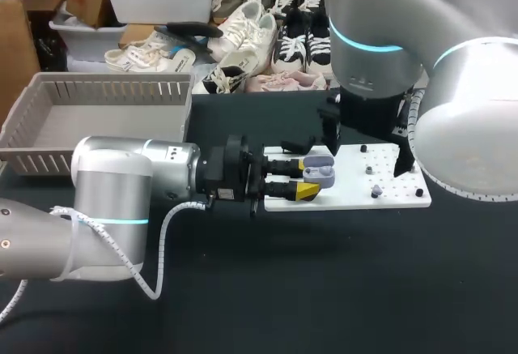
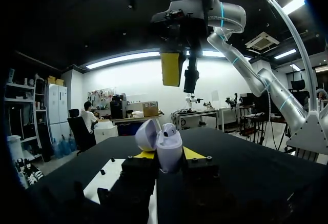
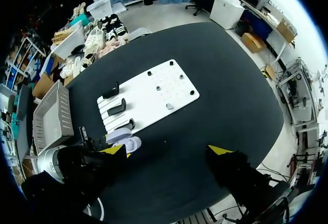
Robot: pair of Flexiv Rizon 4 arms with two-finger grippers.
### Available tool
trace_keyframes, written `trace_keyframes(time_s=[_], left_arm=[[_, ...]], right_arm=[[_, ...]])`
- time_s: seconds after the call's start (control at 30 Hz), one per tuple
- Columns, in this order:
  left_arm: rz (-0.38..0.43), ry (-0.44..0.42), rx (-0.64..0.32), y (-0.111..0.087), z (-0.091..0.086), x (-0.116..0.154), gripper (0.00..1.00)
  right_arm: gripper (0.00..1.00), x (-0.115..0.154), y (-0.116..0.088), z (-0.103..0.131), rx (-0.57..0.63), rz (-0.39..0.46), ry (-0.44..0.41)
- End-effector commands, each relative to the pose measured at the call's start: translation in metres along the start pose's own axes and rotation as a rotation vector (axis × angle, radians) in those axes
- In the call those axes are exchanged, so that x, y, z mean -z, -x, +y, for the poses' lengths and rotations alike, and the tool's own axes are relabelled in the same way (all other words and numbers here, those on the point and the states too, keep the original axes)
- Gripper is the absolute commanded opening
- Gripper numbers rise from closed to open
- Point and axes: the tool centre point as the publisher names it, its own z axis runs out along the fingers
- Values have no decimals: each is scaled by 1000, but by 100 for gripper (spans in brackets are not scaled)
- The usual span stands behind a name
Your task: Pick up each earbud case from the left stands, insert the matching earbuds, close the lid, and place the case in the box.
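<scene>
My left gripper (image 1: 312,177) is shut on a pale lavender earbud case (image 1: 321,174), held just above the near left edge of the white board (image 1: 348,196). In the left wrist view the case (image 2: 169,142) stands upright between the yellow tips with its lid hinged open. My right gripper (image 1: 366,151) hangs open above the board, empty; from the left wrist it shows overhead (image 2: 180,75). Looking down from the right wrist, the case (image 3: 125,143) lies beside three black stands (image 3: 117,106). A small grey earbud (image 3: 169,106) sits on the board.
A grey slatted box (image 1: 97,95) stands at the back left of the black table, also seen in the right wrist view (image 3: 51,116). Small black pegs (image 1: 419,193) dot the board's right half. Bare black tabletop lies in front of the board.
</scene>
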Motion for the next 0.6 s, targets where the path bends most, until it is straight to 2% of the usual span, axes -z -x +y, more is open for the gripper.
trace_keyframes(time_s=[0.03,0.07,0.1,0.43,0.57,0.6], left_arm=[[0,2,-1,0,-1,0,0],[0,2,-1,0,-1,0,0],[0,2,-1,0,-1,0,0],[0,2,-1,0,-1,0,0],[0,2,-1,0,-1,0,0],[0,2,-1,0,-1,0,0]], right_arm=[[100,0,-1,-3,-2,-3,6],[77,-21,8,-27,17,76,99],[77,-38,16,-48,16,77,104],[76,-41,19,-55,16,80,135],[73,-42,17,-53,38,81,145],[68,-42,16,-52,44,80,146]])
